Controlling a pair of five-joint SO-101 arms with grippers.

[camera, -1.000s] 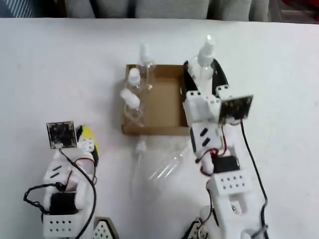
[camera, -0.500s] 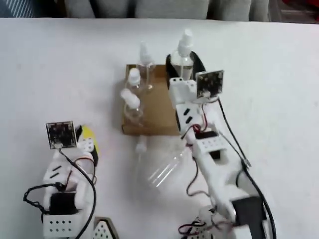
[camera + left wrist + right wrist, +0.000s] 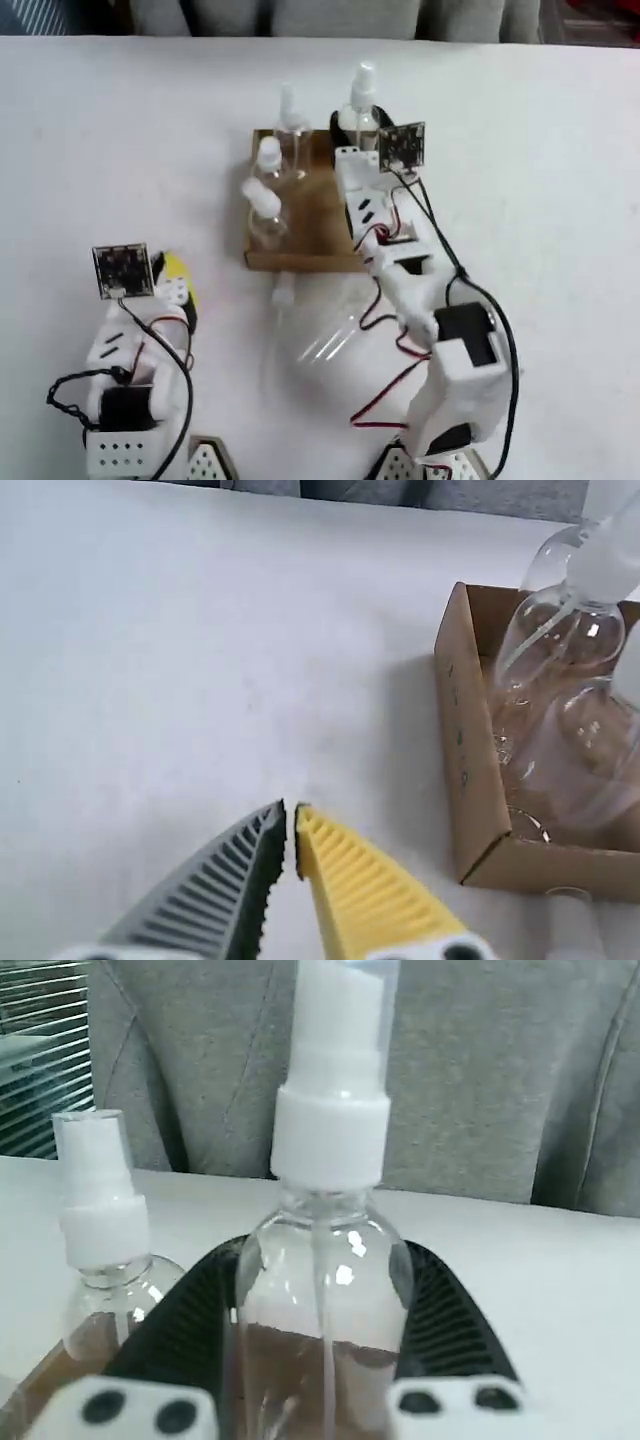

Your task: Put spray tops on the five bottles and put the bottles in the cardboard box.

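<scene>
On white counter (image 3: 120, 130): cardboard box (image 3: 300, 262) | right pincer (image 3: 320, 1305) clamps spray bottle (image 3: 325, 1260) at box's far corner | left pincer (image 3: 290, 815) closed, empty | grey chairs (image 3: 500, 1080) behind.

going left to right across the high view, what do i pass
left pincer → three bottles in the cardboard box → fourth bottle, gripped in the right pincer

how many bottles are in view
5. Three capped ones in the cardboard box, along its left side: far bottle, middle bottle, near bottle. Fourth bottle is gripped in the right hand at the box's far right corner. Fifth bottle lies capless on the table before the box.
</scene>
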